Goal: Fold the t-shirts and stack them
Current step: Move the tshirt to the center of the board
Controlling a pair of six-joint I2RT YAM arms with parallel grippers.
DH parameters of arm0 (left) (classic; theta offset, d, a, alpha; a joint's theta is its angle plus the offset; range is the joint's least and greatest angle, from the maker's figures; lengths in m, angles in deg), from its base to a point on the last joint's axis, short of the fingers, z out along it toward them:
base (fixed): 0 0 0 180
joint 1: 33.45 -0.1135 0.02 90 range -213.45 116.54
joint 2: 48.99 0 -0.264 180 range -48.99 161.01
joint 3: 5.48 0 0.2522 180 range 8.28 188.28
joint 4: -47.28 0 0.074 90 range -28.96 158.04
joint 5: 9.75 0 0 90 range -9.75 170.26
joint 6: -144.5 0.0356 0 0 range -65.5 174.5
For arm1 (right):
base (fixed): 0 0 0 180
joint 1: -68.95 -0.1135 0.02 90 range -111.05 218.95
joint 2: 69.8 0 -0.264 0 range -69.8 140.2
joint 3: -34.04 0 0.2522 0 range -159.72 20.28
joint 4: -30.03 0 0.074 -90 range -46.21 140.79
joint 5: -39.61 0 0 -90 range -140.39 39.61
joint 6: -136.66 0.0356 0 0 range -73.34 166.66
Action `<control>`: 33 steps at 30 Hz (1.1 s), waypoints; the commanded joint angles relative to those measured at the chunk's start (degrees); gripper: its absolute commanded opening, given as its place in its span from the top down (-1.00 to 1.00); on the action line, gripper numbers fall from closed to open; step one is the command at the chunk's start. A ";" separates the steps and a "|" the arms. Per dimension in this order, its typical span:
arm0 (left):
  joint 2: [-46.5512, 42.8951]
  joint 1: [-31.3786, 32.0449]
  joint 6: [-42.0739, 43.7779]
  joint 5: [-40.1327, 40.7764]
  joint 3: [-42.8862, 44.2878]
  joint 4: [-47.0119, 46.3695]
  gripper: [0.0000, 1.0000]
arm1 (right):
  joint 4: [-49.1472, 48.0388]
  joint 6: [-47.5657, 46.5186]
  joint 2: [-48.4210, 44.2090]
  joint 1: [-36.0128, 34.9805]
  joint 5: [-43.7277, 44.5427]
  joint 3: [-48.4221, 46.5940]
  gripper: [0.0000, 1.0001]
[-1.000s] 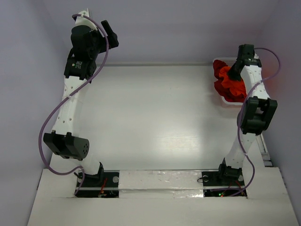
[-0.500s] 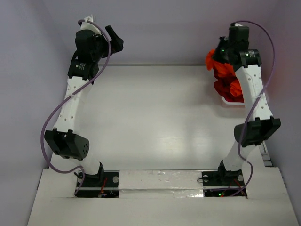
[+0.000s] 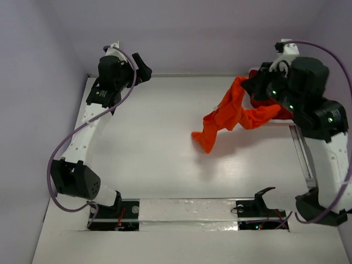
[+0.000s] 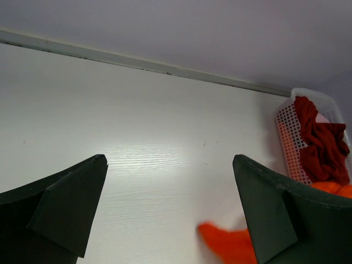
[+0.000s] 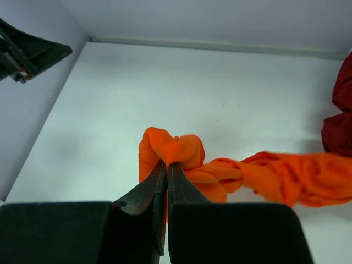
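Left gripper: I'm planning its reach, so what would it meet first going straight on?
Probably bare table; the left gripper is open, and the orange t-shirt lies off to one side, though depth is unclear.

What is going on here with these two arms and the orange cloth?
The right arm has its jaws shut on a bunched orange t-shirt, holding it in the air between the white basket and the middle of the table. One end hangs low over the table. Dark red shirts lie in the basket. The left arm is at the far left, its jaws open and empty.
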 commanded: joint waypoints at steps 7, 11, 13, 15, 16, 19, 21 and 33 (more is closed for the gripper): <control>-7.73 3.69 -1.83 0.08 -11.29 -9.67 -0.98 | -3.21 -4.48 -16.60 -1.12 -5.15 3.86 1.00; -9.05 6.32 -2.27 0.70 -14.99 -11.18 -0.98 | -1.20 -5.00 -14.15 -2.34 -10.34 -2.37 1.00; -9.75 7.39 -3.06 0.35 -16.92 -12.66 -0.98 | -1.01 -4.83 -11.78 -2.35 -10.96 -6.58 1.00; -10.89 8.79 -3.24 0.17 -18.50 -13.11 -0.98 | -0.66 -4.65 -10.63 -2.97 -11.22 -8.62 1.00; -12.90 8.80 -3.50 0.00 -20.69 -14.07 -0.98 | -0.49 -4.65 -9.93 -3.58 -11.23 -9.32 1.00; -17.47 9.32 -4.82 -1.93 -24.74 -15.31 -0.98 | -0.48 -5.27 -9.40 -4.10 -10.96 -8.37 1.00; -19.33 9.32 -5.43 -2.20 -25.63 -14.78 -0.98 | -0.92 -5.62 -9.05 -4.11 -9.13 -5.91 1.00; -29.34 9.85 -8.16 -10.55 -25.97 -4.32 -0.98 | -1.55 -4.57 2.37 -4.11 -3.84 -15.30 1.00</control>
